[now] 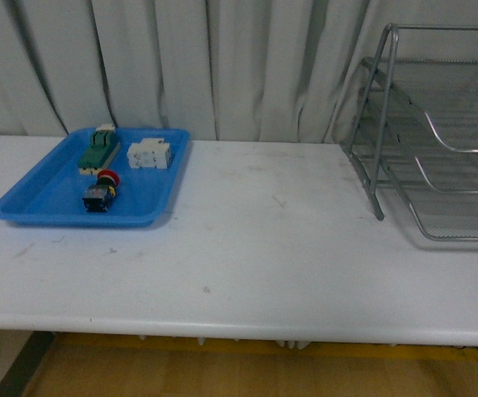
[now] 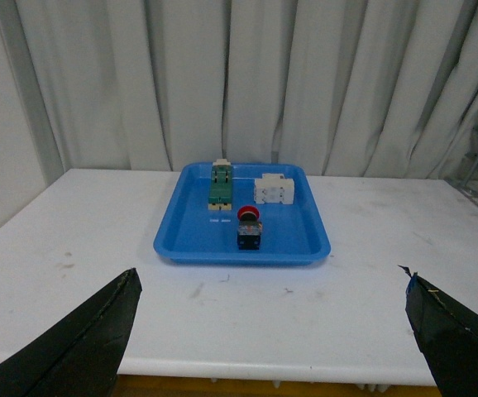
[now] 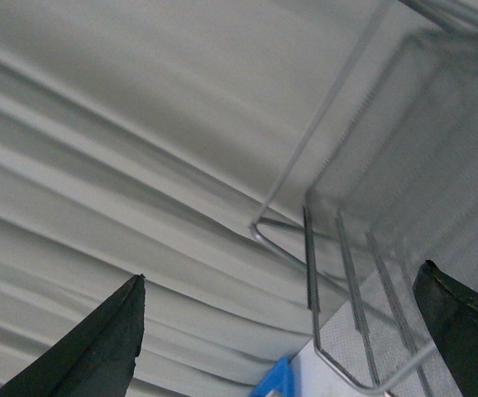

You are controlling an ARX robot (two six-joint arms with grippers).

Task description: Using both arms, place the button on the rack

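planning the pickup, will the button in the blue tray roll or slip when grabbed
The button looks like small hard plastic, so probably rigid and light. Its round red cap could slip or let it roll; the squarer dark body likely offers steadier faces.

Your front camera looked from above across the table (image 1: pixel 264 248) toward the curtain (image 1: pixel 222 66), with the blue tray (image 1: pixel 32 207) at left and the rack (image 1: pixel 454 107) at right. Your left wrist camera faced that tray from low and further back. Your right wrist camera, tilted, sat close to the rack.
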